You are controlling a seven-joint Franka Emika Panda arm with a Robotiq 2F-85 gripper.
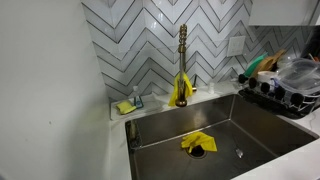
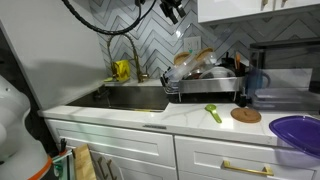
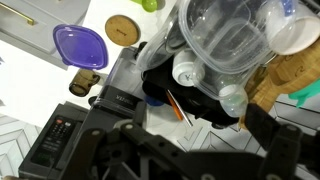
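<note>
The gripper (image 2: 172, 11) is cut off by the top edge in an exterior view. The purple bowl (image 2: 296, 126) runs off the right edge. The dish rack (image 1: 268, 100) is cut off too, and its dishes include clear plastic containers.

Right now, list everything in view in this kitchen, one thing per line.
sink: one, steel, set in the white counter
faucet: one, gold, behind the sink
draped cloth: one, yellow, hanging on the faucet
basin glove: one, yellow, on the sink floor
sponge: one, yellow, in a small holder by the tiled wall
dish rack: one, dark, beside the sink, full of dishes
clear containers: several, see-through, piled in the rack
utensil: one, green, on the counter before the rack
round mat: one, brown, beside the utensil
purple dish: one, at the counter's edge
end effector: one, black, open, empty, above the rack
</note>
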